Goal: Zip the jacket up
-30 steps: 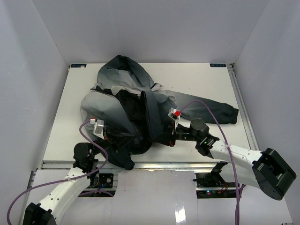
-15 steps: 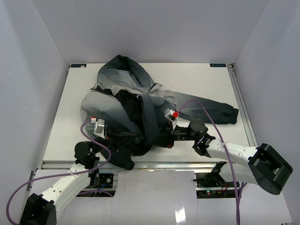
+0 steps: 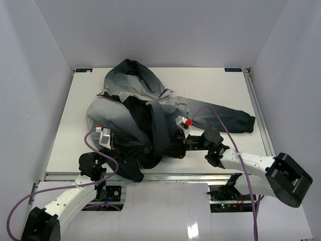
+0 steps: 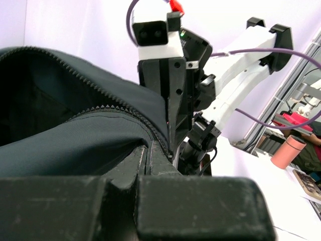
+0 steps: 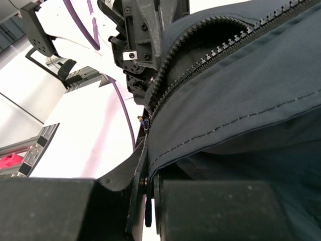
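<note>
Jacket (image 3: 135, 108) lying crumpled toward the near left of the desk (image 3: 215, 90). Left hand (image 4: 149, 156) and right hand (image 5: 147, 176) face each other closely, each pinching dark jacket fabric beside the zipper (image 5: 220, 51).

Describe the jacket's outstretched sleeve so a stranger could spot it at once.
On the white table lies a crumpled grey jacket. One sleeve stretches from it toward the table's right edge. It alone lies flat, darkening to a charcoal cuff.
</note>
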